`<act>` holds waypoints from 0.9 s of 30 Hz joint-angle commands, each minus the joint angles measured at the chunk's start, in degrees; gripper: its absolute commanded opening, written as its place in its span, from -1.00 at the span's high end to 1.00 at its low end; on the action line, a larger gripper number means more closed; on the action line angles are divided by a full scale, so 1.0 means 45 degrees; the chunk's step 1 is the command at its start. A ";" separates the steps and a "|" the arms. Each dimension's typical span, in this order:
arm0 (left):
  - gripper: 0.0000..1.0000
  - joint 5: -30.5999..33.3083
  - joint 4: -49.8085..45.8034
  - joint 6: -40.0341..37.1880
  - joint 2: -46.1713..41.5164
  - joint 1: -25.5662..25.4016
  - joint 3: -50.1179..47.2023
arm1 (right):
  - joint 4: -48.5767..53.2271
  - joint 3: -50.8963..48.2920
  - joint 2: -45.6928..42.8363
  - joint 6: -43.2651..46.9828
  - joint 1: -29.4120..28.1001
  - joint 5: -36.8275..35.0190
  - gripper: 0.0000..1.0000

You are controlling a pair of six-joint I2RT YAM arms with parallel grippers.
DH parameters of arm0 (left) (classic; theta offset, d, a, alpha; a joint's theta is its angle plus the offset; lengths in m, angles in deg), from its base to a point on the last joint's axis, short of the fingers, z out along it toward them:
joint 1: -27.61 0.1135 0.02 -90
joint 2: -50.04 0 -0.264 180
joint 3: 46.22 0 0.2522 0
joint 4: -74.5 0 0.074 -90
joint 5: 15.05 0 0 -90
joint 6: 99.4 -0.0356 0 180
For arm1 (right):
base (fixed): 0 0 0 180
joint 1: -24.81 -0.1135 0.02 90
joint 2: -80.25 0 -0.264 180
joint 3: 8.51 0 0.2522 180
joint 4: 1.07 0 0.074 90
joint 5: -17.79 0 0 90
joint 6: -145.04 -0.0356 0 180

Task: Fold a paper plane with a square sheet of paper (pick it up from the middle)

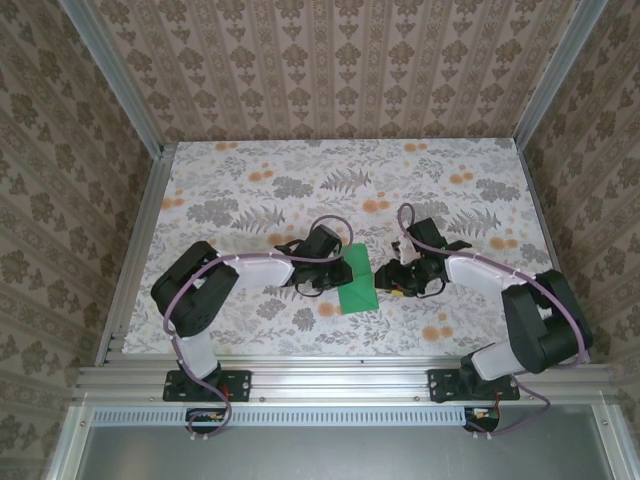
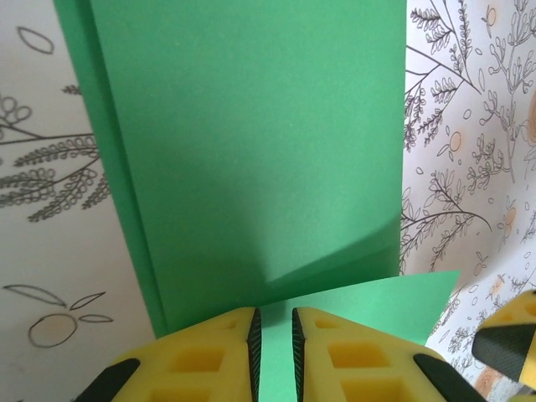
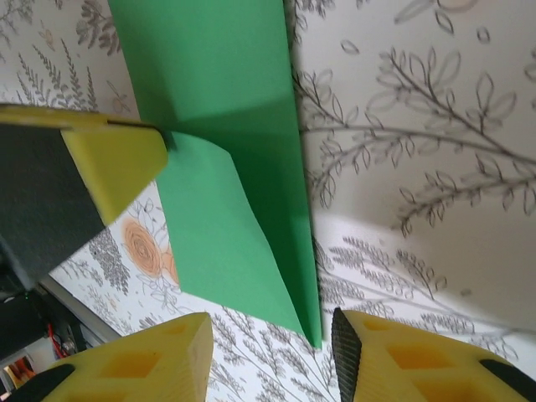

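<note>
Top external view: we see the square sheet of paper [image 1: 358, 283], bright green and already creased, on the floral tabletop [image 1: 250, 180]. It lies between the left gripper [image 1: 333, 280] and the right gripper [image 1: 388, 283].
Left jaws: in the left wrist view they stand slightly open over the sheet's near edge. Only a thin slit separates the yellow fingers [image 2: 209, 360], and green shows inside it.
Paper ahead of the left jaws: it runs straight out from them as a folded upper layer. A lower flap juts out sideways just past one finger.
Right jaws: in the right wrist view they stand well apart and grip nothing.
Paper at the right jaws: the sheet's pointed corner reaches into their gap, just beside the inner face of one finger [image 3: 419, 360]. We cannot tell whether it touches.
Why they straddle: we judge this places them to close on, or press along, that creased edge.
Loose flap: one layer curls up off the layer beneath it, beside the left gripper's fingertip, and is not pressed flat.
Progress: we judge this an early fold, far from a plane.
Risk: the lifted layer could spring open or skew if the anchoring pinch slips.
</note>
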 commanded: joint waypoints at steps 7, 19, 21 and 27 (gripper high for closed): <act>0.58 0.0233 -0.0928 -0.0457 -0.0097 -0.0075 0.0392 | -0.0323 0.0929 0.1551 0.0280 -0.0107 0.0382 0.10; 0.59 0.0150 -0.1334 -0.0497 0.0592 -0.0095 0.0658 | -0.0922 0.1018 0.2577 0.0222 -0.0130 0.0948 0.16; 0.60 0.0165 -0.1360 -0.0497 0.0640 -0.0085 0.0673 | -0.0938 0.1033 0.2641 0.0222 -0.0161 0.1001 0.19; 0.60 0.0089 -0.1531 -0.0542 0.0824 -0.0085 0.0839 | -0.1026 0.0988 0.2637 0.0119 -0.0176 0.1138 0.32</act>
